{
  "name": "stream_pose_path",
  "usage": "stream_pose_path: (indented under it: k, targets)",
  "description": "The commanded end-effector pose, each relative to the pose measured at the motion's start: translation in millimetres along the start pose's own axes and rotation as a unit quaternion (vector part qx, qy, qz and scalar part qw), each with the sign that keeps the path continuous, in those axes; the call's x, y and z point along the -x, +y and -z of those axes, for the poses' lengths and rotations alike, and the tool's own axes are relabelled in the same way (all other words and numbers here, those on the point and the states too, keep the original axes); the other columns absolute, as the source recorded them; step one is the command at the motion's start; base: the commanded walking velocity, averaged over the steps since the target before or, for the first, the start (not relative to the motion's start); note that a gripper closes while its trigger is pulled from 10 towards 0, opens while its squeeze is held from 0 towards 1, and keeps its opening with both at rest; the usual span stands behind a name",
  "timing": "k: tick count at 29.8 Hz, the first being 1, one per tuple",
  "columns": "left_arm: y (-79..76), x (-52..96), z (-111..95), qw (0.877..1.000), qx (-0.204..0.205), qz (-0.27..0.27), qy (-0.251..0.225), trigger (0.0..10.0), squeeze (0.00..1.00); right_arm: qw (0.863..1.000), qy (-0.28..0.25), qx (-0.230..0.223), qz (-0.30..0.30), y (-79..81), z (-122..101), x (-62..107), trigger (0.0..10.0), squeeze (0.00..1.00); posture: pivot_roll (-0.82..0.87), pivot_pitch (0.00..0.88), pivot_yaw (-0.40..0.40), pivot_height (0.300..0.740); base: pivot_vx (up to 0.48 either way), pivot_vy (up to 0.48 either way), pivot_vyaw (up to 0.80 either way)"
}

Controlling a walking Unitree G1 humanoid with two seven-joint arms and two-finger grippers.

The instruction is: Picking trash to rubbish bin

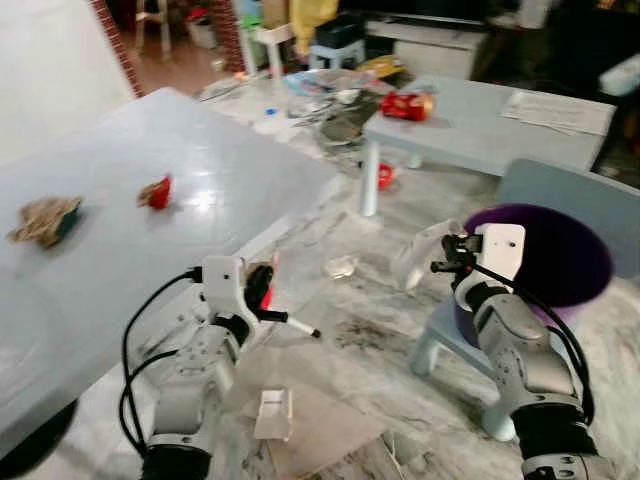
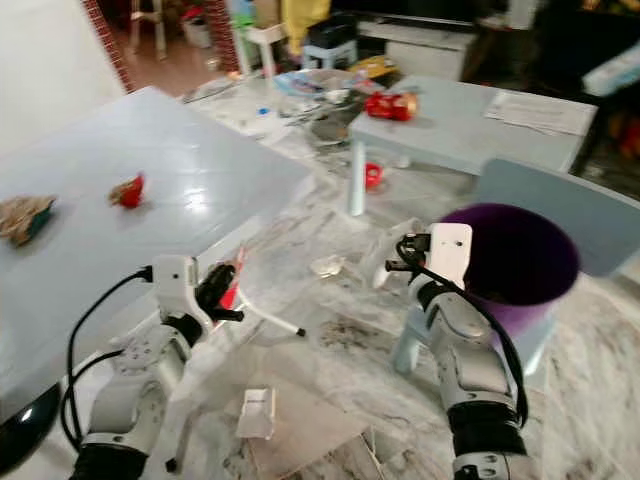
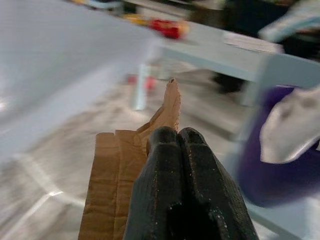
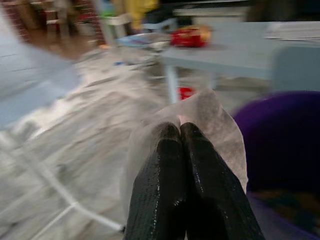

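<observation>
Right claw (image 1: 436,266) pinching crumpled white tissue just beside purple round plastic bin (image 1: 560,255); better clear the rim before letting go. Left claw (image 1: 262,288) clamped on torn brown cardboard scrap (image 3: 120,170).

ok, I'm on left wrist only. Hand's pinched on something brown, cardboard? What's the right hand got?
Observer: The right hand is shut on a white tissue, held up beside the purple bin.
Operator: Bin on the floor?
Observer: No, it sits on a pale blue stool.
Operator: More trash about?
Observer: Yes. On the table lie a red scrap and a crumpled brown one.
Operator: And my piece?
Observer: Brown cardboard, pinched in the left hand, low beside the table's edge.
</observation>
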State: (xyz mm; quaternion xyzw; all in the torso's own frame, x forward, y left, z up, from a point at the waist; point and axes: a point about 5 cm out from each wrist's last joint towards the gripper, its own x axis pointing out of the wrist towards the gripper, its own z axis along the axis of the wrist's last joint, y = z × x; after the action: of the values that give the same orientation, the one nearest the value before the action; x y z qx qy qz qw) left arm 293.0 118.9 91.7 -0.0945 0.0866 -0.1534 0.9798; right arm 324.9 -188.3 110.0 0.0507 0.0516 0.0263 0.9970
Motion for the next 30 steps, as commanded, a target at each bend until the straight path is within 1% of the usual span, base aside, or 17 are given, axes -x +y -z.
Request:
stream_pose_path:
  k: [1,9,10,16,17,21,25,28,30]
  targets:
    - [6.3,0.7,-4.8,1.000,-0.012,-0.006,-0.008,0.0,0.00,1.000,-0.003,-0.001,0.000,2.6,-2.4,-1.0,0.0,0.00,-0.03,0.032,0.084,0.740,0.000,0.000,-0.80]
    - [12.4,1.8,-4.3,1.000,-0.021,-0.019,-0.011,0.0,0.00,1.000,0.003,0.000,-0.002,5.1,0.2,-0.9,0.0,0.00,-0.03,0.028,0.074,0.740,0.000,0.000,0.00]
    - [12.9,1.9,-4.5,0.999,-0.023,-0.021,-0.012,0.0,0.00,1.000,0.003,0.000,-0.002,5.1,0.1,-1.1,0.0,0.00,-0.03,0.030,0.073,0.740,0.000,0.000,-0.80]
    - [18.2,1.2,-8.5,0.999,-0.033,-0.028,-0.021,0.0,0.00,1.000,0.001,0.002,0.002,4.7,-1.9,-2.6,0.0,0.00,-0.03,0.035,0.069,0.740,0.000,0.000,0.00]
    - [18.5,1.2,-9.0,0.999,-0.033,-0.028,-0.021,0.0,0.00,1.000,0.001,0.002,0.003,4.6,-2.1,-2.7,0.0,0.00,-0.03,0.035,0.069,0.740,0.000,0.000,-0.80]
    - [18.1,1.0,-9.4,0.999,-0.029,-0.024,-0.022,0.0,0.00,1.000,0.004,0.003,0.005,4.4,-1.7,-2.7,0.0,0.00,-0.03,0.039,0.069,0.740,0.000,0.000,-0.80]
    - [15.0,1.6,-7.6,0.999,-0.027,-0.018,-0.022,0.0,0.00,1.000,0.003,0.003,0.004,4.7,-1.0,-2.0,0.0,0.00,-0.03,0.039,0.068,0.740,0.000,0.000,0.00]
    - [10.2,1.3,-7.6,1.000,-0.008,-0.012,-0.026,0.0,0.00,1.000,-0.005,0.011,-0.002,5.7,-3.3,-2.0,0.0,0.00,-0.03,0.040,0.066,0.740,0.000,0.000,0.00]
    - [10.0,1.1,-8.2,0.999,-0.011,-0.013,-0.027,0.0,0.00,1.000,-0.003,0.008,-0.002,5.9,-3.2,-2.2,0.0,0.00,-0.03,0.040,0.066,0.740,0.000,0.000,0.00]
